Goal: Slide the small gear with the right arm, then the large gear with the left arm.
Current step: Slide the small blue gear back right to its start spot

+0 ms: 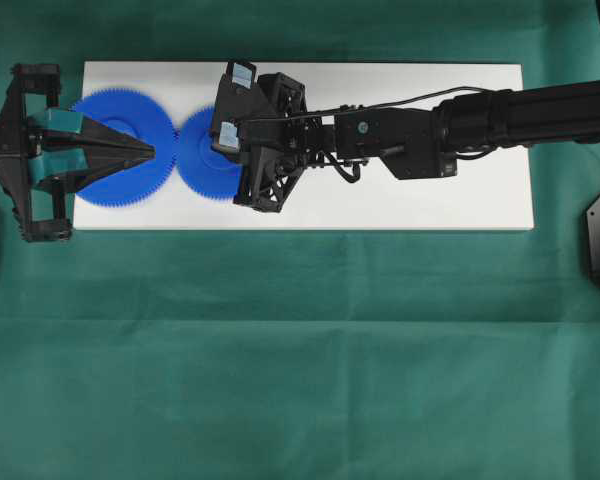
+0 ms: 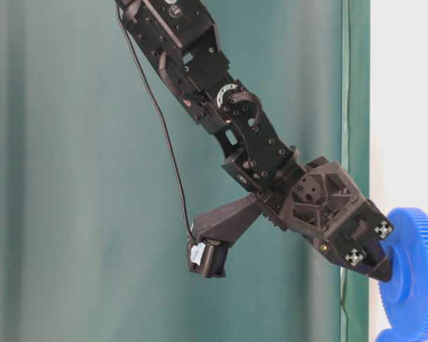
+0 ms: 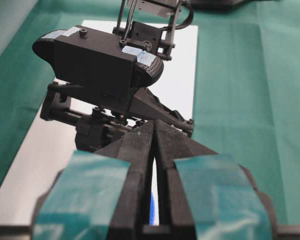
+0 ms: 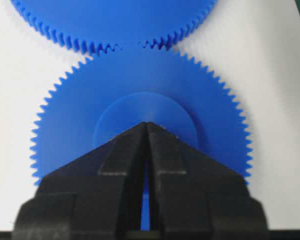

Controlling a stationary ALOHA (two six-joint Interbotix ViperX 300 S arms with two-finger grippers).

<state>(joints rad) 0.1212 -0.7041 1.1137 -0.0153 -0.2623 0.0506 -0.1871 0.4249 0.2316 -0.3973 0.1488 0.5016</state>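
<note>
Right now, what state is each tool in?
Left tool: shut, holding nothing, tips over the large gear.
Right tool: shut, holding nothing, tips on the small gear's hub.

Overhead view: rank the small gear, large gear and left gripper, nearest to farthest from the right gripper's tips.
1. Small gear, directly under the right gripper.
2. Left gripper, tips just left of the small gear.
3. Large gear, far left of the white board.
</note>
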